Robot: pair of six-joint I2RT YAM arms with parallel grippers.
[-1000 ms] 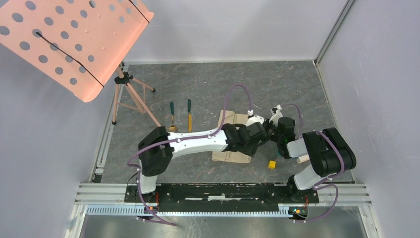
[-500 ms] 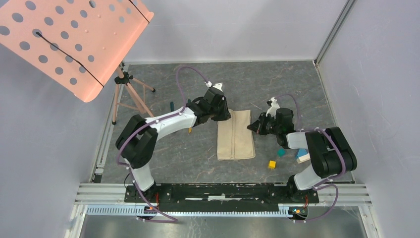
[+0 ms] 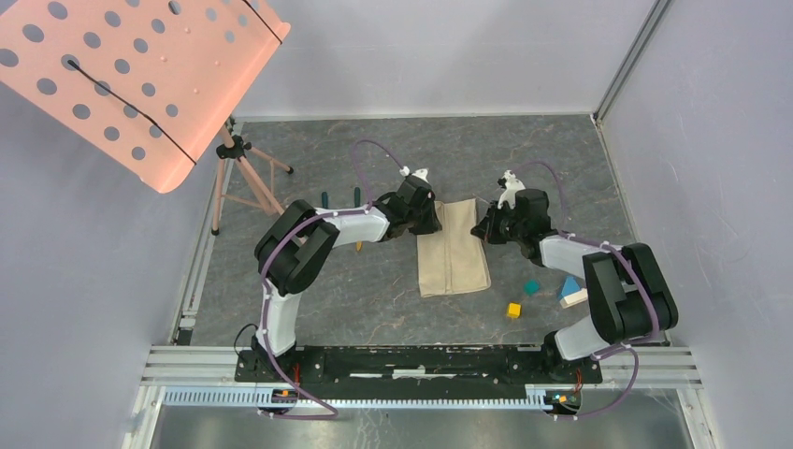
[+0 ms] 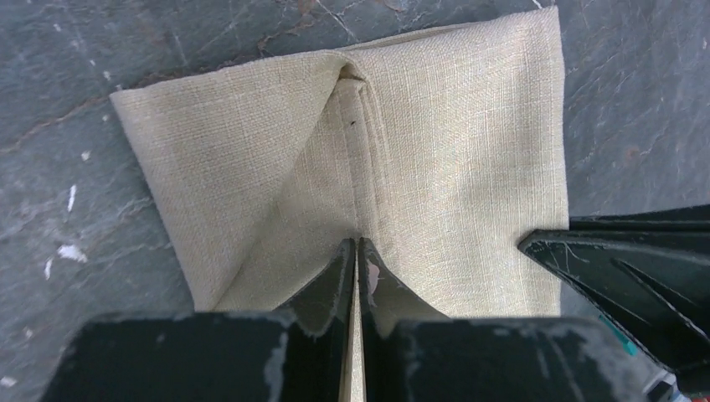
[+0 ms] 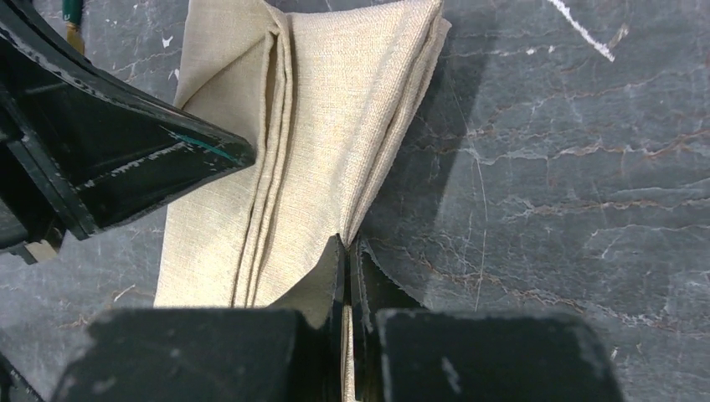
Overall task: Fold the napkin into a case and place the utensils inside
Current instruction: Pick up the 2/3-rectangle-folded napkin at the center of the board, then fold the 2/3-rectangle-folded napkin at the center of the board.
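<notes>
The beige napkin (image 3: 454, 254) lies folded into a long strip on the dark table. My left gripper (image 3: 433, 220) is at its middle fold, near the far end. In the left wrist view that gripper (image 4: 358, 244) is shut on a raised ridge of the napkin (image 4: 452, 151). My right gripper (image 3: 480, 227) is at the far right edge. The right wrist view shows it (image 5: 346, 243) shut on the layered edge of the napkin (image 5: 335, 100). Of the utensils, only the teal handle ends (image 3: 324, 198) and a yellow tip show past the left arm.
A yellow cube (image 3: 513, 310), a teal cube (image 3: 531, 287), a blue wedge (image 3: 569, 284) and a pale block (image 3: 575, 299) lie right of the napkin. A pink perforated stand (image 3: 140, 84) on a tripod (image 3: 245, 182) fills the far left. Walls enclose the table.
The left arm swung back from across the napkin to its middle fold near the far end and closed on the cloth. The right gripper moved up to the far right edge. The napkin shifted slightly.
</notes>
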